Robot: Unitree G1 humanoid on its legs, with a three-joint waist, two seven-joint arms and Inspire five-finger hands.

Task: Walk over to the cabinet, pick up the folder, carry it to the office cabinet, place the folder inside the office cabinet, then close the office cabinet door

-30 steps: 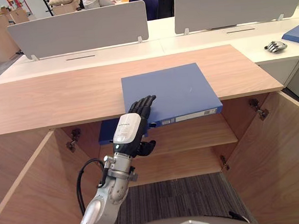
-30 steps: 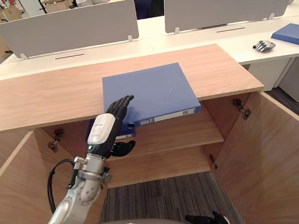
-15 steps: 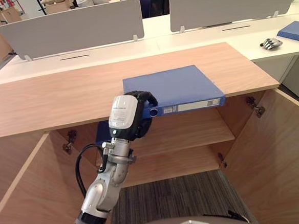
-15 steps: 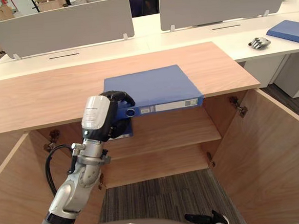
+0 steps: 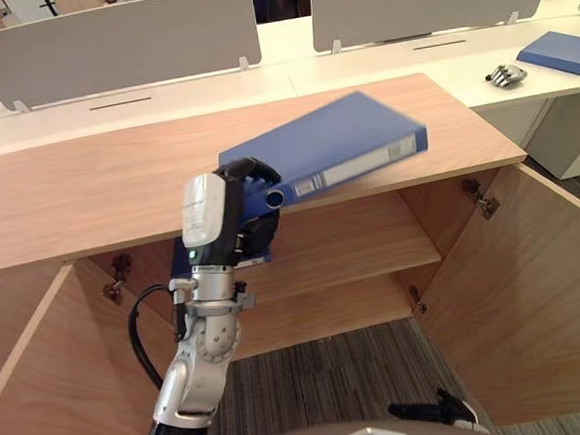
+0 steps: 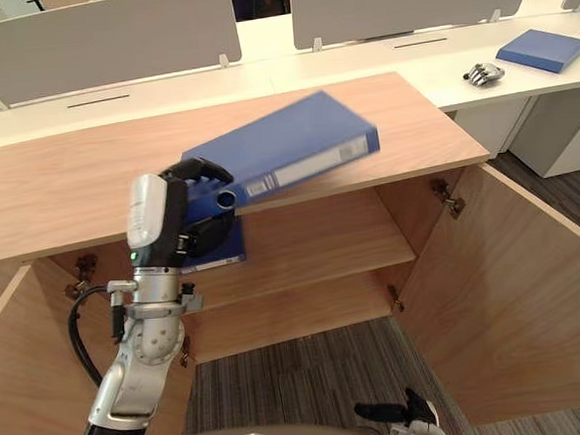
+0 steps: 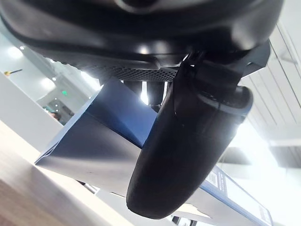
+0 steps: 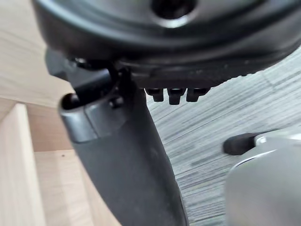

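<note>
My left hand is shut on the near left corner of the blue folder, by its spine. The folder hangs tilted over the wooden cabinet top, its far right end raised clear of the wood. In the left wrist view the folder runs past my thumb, which is curled against it. Below, the cabinet stands with both doors swung out and a bare shelf inside. My right hand hangs low over the carpet, its fingers relaxed and holding nothing.
A second blue folder lies on the shelf behind my left hand. The right door and left door flank the opening. On the white desk beyond lie another blue folder and a loose robot hand.
My left hand closed round the folder's corner and lifted it off the cabinet top, tilting its far end up. The camera has also shifted.
</note>
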